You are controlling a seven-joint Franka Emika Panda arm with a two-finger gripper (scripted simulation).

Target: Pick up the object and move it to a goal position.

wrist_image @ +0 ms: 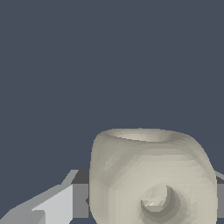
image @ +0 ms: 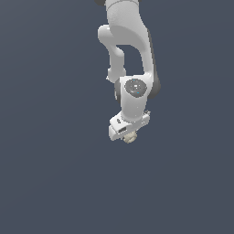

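The object [image: 130, 137] is a small cream-beige lumpy ball that peeks out just under the white hand of the arm in the exterior view. The gripper [image: 129, 136] is shut on it, with the fingers mostly hidden by the hand. In the wrist view the object [wrist_image: 151, 175] fills the lower part of the picture, showing a round hole on its face and a shallow dent on top. A grey-white finger [wrist_image: 52, 203] presses against one side of it; the other finger barely shows at the picture's edge.
A plain dark blue-grey surface fills the background in both views. The white arm [image: 130, 55] comes down from the top of the exterior view. No other objects or goal marker show.
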